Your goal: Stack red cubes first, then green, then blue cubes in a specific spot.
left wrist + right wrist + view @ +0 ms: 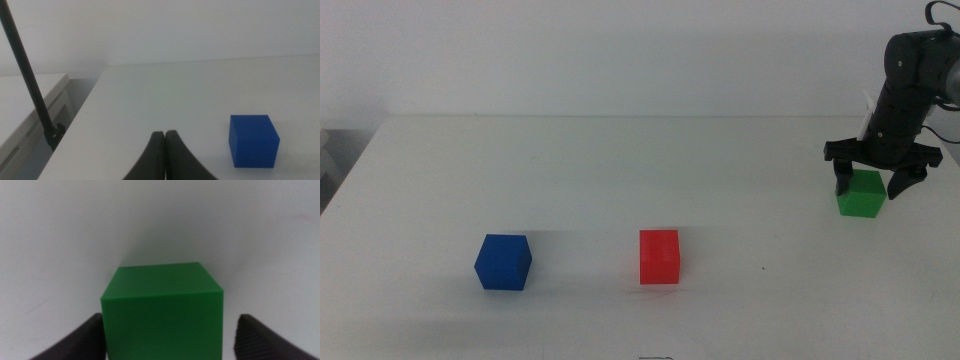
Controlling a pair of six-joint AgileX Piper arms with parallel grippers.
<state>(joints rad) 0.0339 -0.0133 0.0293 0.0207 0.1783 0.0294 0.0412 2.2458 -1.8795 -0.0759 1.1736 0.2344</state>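
Observation:
The green cube [861, 194] sits on the white table at the far right. My right gripper [869, 186] hangs over it with its jaws open, one on each side of the cube, which fills the right wrist view [162, 310]. The red cube [659, 257] sits near the table's middle front, alone. The blue cube [503, 262] sits at the front left and also shows in the left wrist view [252, 140]. My left gripper [165, 136] is shut and empty, held high above the table, out of the middle view.
The white table [620, 180] ends at a far edge against a pale wall. In the left wrist view a dark pole [30, 80] stands off the table's side, next to a lower white surface [25, 100].

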